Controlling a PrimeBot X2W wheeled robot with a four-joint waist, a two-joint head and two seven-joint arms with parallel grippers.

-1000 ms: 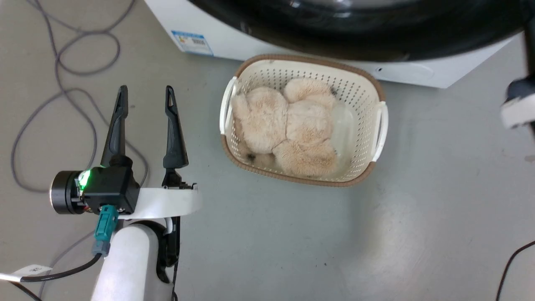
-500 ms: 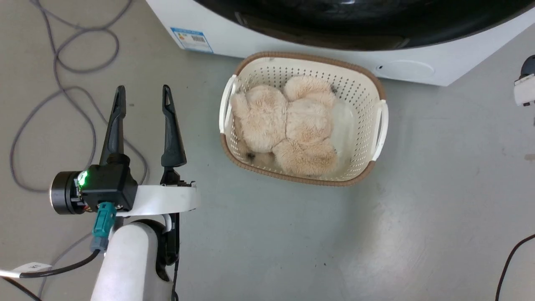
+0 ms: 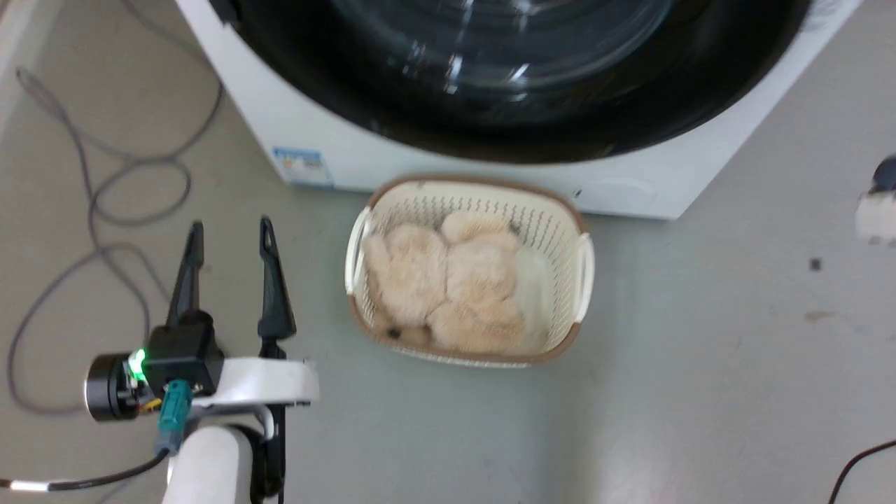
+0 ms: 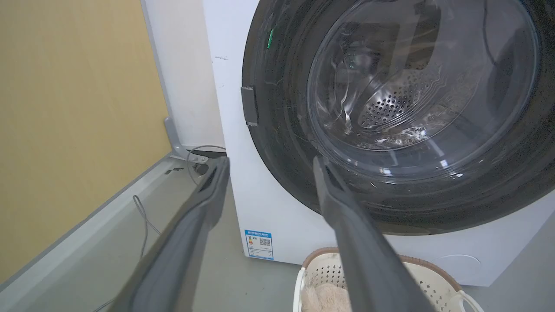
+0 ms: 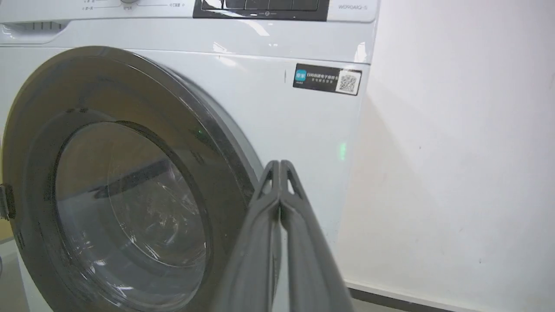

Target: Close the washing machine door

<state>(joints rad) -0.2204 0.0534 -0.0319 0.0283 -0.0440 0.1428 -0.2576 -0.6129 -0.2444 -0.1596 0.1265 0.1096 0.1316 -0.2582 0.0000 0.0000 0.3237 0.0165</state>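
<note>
The washing machine (image 3: 241, 133) is white, with a blue sticker (image 3: 303, 166) low on its front. Its door (image 3: 490, 136), a wide glossy black rim around a clear glass bowl, lies flat against the front. Through the glass of the door (image 4: 277, 130) I see the perforated steel drum. My left gripper (image 3: 230, 224) is open and empty above the floor, left of the basket; its fingers (image 4: 347, 225) point at the machine (image 4: 260, 208). My right gripper (image 5: 279, 167) is shut on nothing, just off the door (image 5: 39, 108) at its right edge, before the white front (image 5: 282, 108).
A cream perforated basket (image 3: 585, 260) holding a beige plush toy (image 3: 448, 287) stands on the floor close to the machine. Grey cables (image 3: 105, 210) loop over the floor on the left. A yellow wall (image 4: 65, 130) flanks the machine on one side, a white wall (image 5: 455, 173) on the other.
The door's black rim drew back toward the machine's front. The right arm rose beside the door's edge. The head camera then pulled back, showing more of the machine.
</note>
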